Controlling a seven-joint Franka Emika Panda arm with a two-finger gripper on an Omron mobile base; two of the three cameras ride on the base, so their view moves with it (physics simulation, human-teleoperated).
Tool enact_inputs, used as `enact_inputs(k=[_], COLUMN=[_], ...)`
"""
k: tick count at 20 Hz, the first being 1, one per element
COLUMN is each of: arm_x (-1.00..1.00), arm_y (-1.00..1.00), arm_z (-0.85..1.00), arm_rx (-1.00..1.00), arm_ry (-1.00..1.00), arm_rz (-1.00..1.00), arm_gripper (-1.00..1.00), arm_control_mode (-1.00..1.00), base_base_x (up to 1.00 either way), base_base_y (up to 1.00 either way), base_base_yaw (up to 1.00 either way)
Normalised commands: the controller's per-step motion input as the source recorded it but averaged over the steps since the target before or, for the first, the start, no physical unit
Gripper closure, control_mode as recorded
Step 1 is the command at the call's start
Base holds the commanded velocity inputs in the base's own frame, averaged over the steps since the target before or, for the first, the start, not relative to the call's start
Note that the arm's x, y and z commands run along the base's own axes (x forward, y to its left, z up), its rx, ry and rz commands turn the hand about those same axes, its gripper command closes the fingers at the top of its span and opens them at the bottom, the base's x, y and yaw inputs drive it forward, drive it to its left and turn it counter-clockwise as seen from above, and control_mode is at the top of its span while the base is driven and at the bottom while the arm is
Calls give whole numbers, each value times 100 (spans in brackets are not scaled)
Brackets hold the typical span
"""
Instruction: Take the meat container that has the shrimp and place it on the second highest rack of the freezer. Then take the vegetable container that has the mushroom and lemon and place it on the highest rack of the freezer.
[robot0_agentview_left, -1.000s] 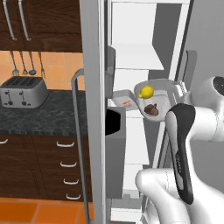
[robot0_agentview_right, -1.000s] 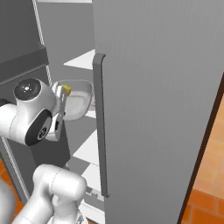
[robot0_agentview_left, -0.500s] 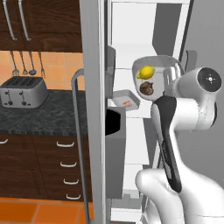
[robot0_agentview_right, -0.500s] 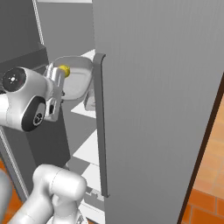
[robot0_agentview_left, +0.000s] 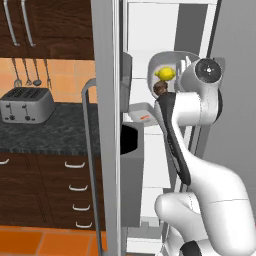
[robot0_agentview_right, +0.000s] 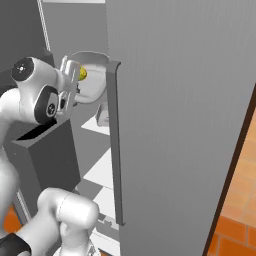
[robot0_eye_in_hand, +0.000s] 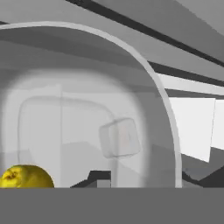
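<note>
left base view: vegetable container (robot0_agentview_left: 172, 75) with lemon (robot0_agentview_left: 165, 74) and mushroom (robot0_agentview_left: 160, 88) sits high inside the freezer (robot0_agentview_left: 150, 30), level with the highest rack, likely for setting down there. shrimp (robot0_agentview_left: 144, 117) tray rests a shelf lower. end effector (robot0_agentview_right: 70, 82) is at the container's rim; cannot tell whether its jaws are apart or clamped.

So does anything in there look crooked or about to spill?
No: the vegetable container is roughly upright at the freezer's upper shelves, so the lemon and mushroom sit on its floor. Nothing has spilled.
</note>
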Motion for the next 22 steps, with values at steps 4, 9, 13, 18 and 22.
enact_inputs(k=[4,9,13,18,22], arm_x=[76,-17,-22,-6,7], arm_y=[-3,0,0,0,1], arm_z=[4,0,0,0,2], arm_rx=[6,0,0,0,0], arm_ry=[3,-11,-4,-4,0], arm_rz=[0,0,0,13,12], arm_gripper=[100,100,100,100,100], arm_control_mode=[-100,-100,-100,-100,-100], base_base_x=[0,0,0,0,0], base_base_y=[0,0,0,0,0], base_base_yaw=[0,0,0,0,0])
